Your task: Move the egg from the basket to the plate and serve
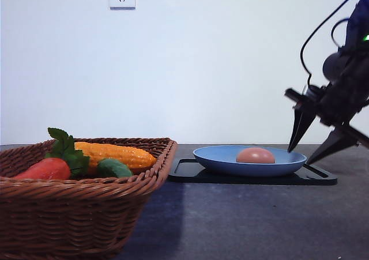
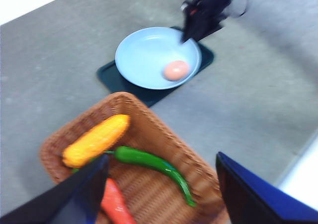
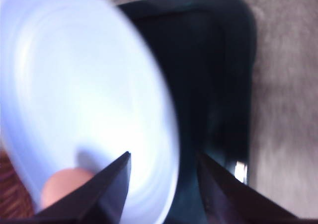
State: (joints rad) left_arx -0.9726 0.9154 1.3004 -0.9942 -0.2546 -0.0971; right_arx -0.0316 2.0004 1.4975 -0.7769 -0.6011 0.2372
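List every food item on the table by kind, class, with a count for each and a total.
Egg: 1
Corn cob: 1
Green pepper: 1
Carrot: 1
Total: 4

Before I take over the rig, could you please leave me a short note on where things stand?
Right gripper: jaws open, empty, at the right rim of the plate.
Left gripper: jaws open, empty, above the basket.
Egg: lying in the plate, free of both grippers.
Plate: sits on the black tray, to the right of the basket.
Basket: holds a corn cob, a carrot and a green pepper.
Done: egg moved from basket to plate.
Left: serving the plate; the right gripper looks placed to take its rim.
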